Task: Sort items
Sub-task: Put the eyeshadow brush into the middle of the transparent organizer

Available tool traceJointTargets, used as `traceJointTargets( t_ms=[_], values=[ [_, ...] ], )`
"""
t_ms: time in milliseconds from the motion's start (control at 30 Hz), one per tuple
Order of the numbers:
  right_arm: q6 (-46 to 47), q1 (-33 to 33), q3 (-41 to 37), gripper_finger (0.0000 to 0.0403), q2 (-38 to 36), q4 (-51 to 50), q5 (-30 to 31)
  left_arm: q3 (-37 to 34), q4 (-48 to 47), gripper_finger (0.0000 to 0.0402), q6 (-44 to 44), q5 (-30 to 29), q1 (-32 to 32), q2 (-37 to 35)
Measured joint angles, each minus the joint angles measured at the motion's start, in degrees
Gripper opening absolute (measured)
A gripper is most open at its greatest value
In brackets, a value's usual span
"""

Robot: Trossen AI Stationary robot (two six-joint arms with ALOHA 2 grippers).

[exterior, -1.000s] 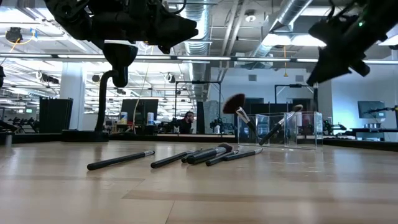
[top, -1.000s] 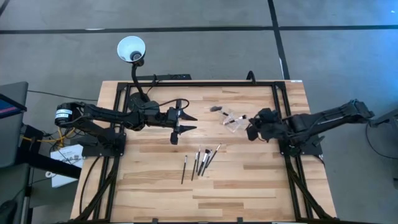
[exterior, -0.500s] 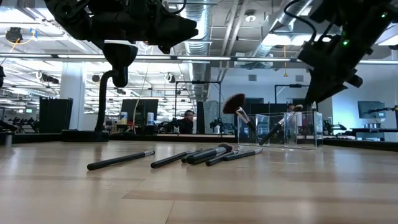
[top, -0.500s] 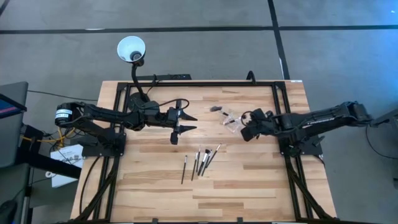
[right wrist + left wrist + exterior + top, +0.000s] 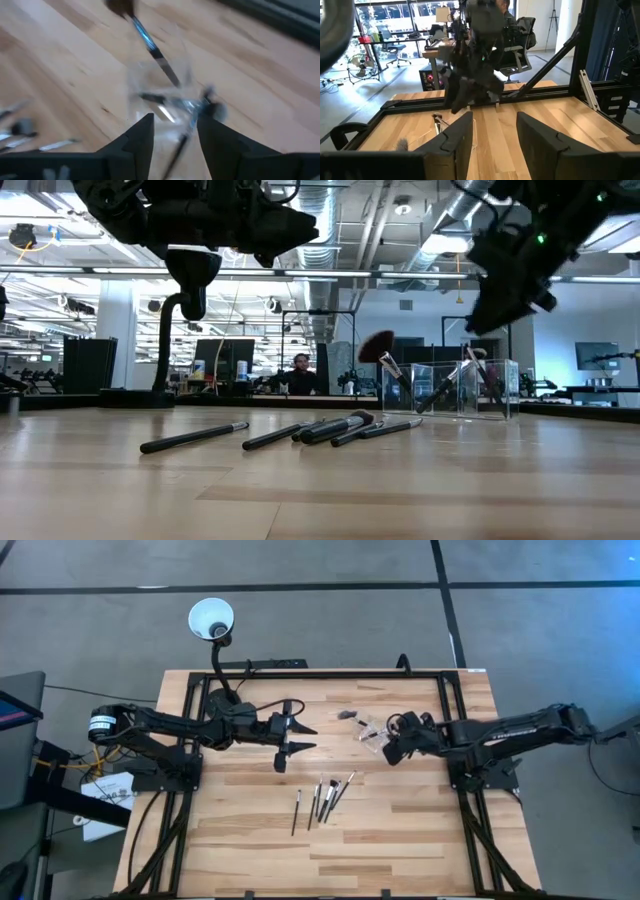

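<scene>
My right gripper [image 5: 172, 131] hovers over the clear holder [image 5: 161, 97], fingers apart, empty. Brushes [image 5: 322, 798] look light, stiff, slippery imo; grab mid-handle.

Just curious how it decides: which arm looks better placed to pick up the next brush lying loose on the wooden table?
Probably the left: its gripper hangs open and idle near the loose slim dark-handled brushes, while the right gripper is at the small clear plastic holder.
</scene>
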Motion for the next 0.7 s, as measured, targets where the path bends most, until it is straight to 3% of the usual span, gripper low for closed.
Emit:
traceJointTargets(
  t_ms=[200,433,600,700],
  values=[
    [-2.87,3.12,2.19,0.0155,-0.27,7.79,-0.08,0.01,-6.69,0.0149,-0.80,0.13,-0.47,0.00],
    [-18.13,6.74,2.24,0.0150,3.55,21.06,-5.81,-7.15,-9.88,0.0148,-10.61,-0.71,-5.48,0.00],
    [-28.04,8.78,2.24,0.0148,10.71,27.03,-17.03,-9.19,-9.21,0.0141,-7.67,-15.84,-8.72,0.00],
    [-28.24,10.59,2.22,0.0148,15.89,27.55,-20.84,-9.15,-8.85,0.0141,-7.17,-19.05,-8.43,-0.11]
  ],
)
